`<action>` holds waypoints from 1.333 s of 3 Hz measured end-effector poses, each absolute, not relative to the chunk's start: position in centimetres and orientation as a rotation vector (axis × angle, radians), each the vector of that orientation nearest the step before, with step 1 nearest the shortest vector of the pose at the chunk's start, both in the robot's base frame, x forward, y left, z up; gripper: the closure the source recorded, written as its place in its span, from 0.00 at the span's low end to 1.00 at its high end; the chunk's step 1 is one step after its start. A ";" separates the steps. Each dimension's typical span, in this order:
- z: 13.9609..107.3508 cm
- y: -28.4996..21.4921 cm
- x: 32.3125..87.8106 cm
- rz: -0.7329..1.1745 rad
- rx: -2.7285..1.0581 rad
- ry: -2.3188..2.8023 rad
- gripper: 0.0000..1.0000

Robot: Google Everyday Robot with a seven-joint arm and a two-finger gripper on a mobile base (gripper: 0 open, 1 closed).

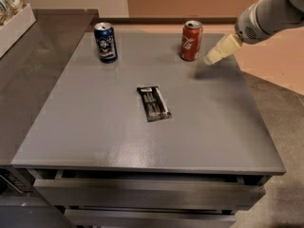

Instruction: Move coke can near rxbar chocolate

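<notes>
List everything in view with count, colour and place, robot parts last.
Coke can: one, red, upright at the table's far right.
Blue can: one, dark blue, upright at the far left.
Snack bar: one, black, flat near the table's middle.
Table: one, grey, with drawers below.
Counter: one, dark grey, left of the table.
Box: one, white, on the counter's far left.
Arm: one, grey, upper right.
Gripper: one, cream, just right of the coke can.

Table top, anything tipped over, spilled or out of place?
Nothing stands out. The coke can and blue can stand upright, the rxbar chocolate lies flat nearer the camera, and the hand hovers just right of the coke can.
</notes>
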State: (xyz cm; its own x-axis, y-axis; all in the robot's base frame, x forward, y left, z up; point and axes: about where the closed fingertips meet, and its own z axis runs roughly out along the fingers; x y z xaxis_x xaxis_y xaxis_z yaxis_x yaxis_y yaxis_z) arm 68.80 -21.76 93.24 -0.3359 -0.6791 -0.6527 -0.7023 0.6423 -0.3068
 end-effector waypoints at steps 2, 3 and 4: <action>90.7 -20.4 75.4 0.198 -0.970 2.036 0.00; 90.1 -17.9 77.0 0.319 -0.961 2.005 0.00; 89.9 -15.8 77.9 0.405 -0.958 1.979 0.00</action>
